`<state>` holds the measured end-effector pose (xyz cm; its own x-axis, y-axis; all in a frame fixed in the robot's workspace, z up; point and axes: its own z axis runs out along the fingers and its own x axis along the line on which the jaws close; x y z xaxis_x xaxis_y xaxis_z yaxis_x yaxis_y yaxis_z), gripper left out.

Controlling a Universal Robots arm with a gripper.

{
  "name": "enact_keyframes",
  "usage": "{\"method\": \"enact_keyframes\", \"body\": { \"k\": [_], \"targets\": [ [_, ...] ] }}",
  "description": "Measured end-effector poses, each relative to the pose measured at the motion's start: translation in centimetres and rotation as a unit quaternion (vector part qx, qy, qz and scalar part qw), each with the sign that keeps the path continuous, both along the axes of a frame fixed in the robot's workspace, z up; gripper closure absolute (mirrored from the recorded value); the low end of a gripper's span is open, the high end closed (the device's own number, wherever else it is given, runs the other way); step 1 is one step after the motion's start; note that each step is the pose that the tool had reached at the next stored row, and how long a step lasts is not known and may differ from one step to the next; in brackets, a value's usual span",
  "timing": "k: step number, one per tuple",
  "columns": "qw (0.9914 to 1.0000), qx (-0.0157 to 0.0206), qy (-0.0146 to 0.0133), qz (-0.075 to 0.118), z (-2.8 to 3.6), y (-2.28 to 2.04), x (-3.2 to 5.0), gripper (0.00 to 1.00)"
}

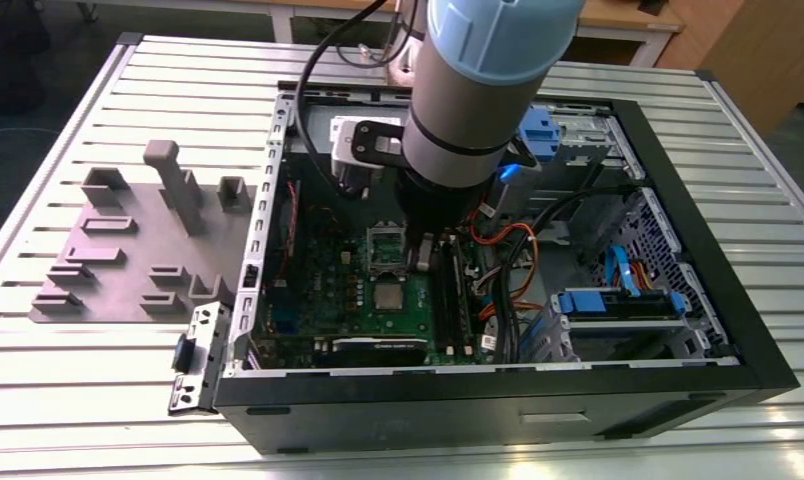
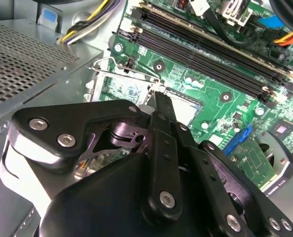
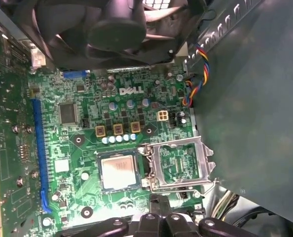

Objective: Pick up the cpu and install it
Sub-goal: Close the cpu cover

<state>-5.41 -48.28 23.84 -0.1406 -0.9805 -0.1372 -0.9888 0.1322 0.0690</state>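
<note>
cpu (image 3: 118, 170) flat on green board (image 3: 77, 148), near pincer (image 3: 159, 200)

The arm (image 1: 469, 90) is a thick grey tube with a pale blue cap and a black ring. A white-and-black box (image 1: 362, 140) sits on its side, and a black cable (image 1: 309, 62) trails from it. The gripper (image 2: 161, 101) is made of black link bars with silver screws (image 2: 167, 199).

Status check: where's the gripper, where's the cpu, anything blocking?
Gripper low over the green board, not holding the cpu. Cpu lies flat on the board, metal frame swung open beside it. Nothing lying over the cpu.
</note>
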Motion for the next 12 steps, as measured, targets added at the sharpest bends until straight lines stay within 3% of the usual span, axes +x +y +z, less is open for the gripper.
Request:
{"method": "enact_keyframes", "body": {
  "k": [6,12],
  "targets": [
    [1.00000,0.0000,0.0000,0.000,-0.28,0.90,0.52,0.89],
    [0.99970,0.0000,0.0000,-0.024,-0.56,1.06,0.77,0.89]
  ]
}}
